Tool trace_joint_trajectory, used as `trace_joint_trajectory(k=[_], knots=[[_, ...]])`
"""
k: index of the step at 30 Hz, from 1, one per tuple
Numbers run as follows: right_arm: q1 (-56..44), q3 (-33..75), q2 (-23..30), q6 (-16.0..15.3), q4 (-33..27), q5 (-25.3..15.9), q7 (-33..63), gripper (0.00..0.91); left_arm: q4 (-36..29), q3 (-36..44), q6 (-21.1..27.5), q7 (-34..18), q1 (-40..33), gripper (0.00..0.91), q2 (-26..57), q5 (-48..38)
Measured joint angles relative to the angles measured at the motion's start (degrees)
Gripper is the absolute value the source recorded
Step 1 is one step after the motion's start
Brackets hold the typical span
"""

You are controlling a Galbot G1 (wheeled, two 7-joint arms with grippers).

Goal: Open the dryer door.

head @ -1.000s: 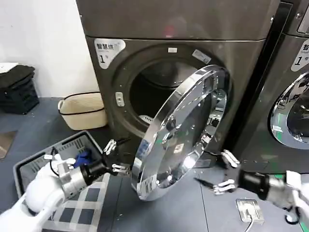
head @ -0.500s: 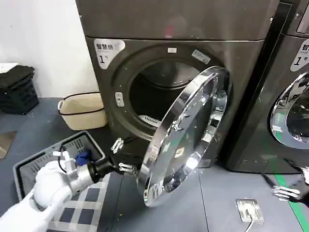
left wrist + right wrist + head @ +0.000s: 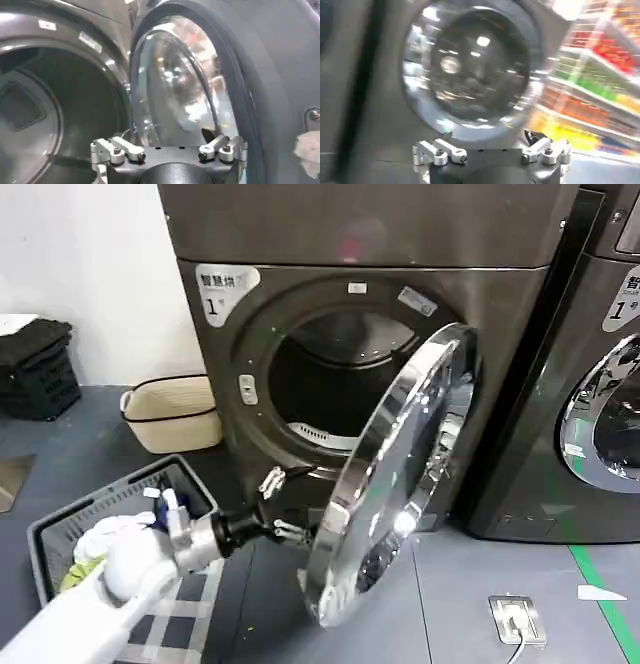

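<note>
Chrome shines all around the big round dryer door, and you can see it standing wide open, swung out from the dark grey metal dryer. Its glass middle is dark and smooth. Your left gripper is at the door's lower edge, on the inner side, between the door and the round drum hole. Its jaws are spread wide and hold nothing. From the left wrist you see the curved glass bowl with its dark rubber ring. Your right gripper faces the other shiny-ringed machine door, jaws wide too.
</note>
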Motion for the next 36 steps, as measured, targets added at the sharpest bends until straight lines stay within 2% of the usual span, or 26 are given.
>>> trace_joint_trajectory(k=[20,31,36], knots=[[-0.49,8.72,10.13,0.13,-1.96,-3.44,6.13,0.907,6.55,16.58,0.2,-1.01,-15.07,0.907,-7.47,1.5],[-1.62,12.64,13.05,0.92,-2.67,-3.35,5.9,0.907,12.01,23.94,0.39,-1.38,-22.42,0.907,-13.64,1.84],[-1.5,14.7,13.05,2.42,-4.15,-5.18,7.65,0.907,14.33,26.93,0.42,-1.43,-25.6,0.907,-16.37,2.17]])
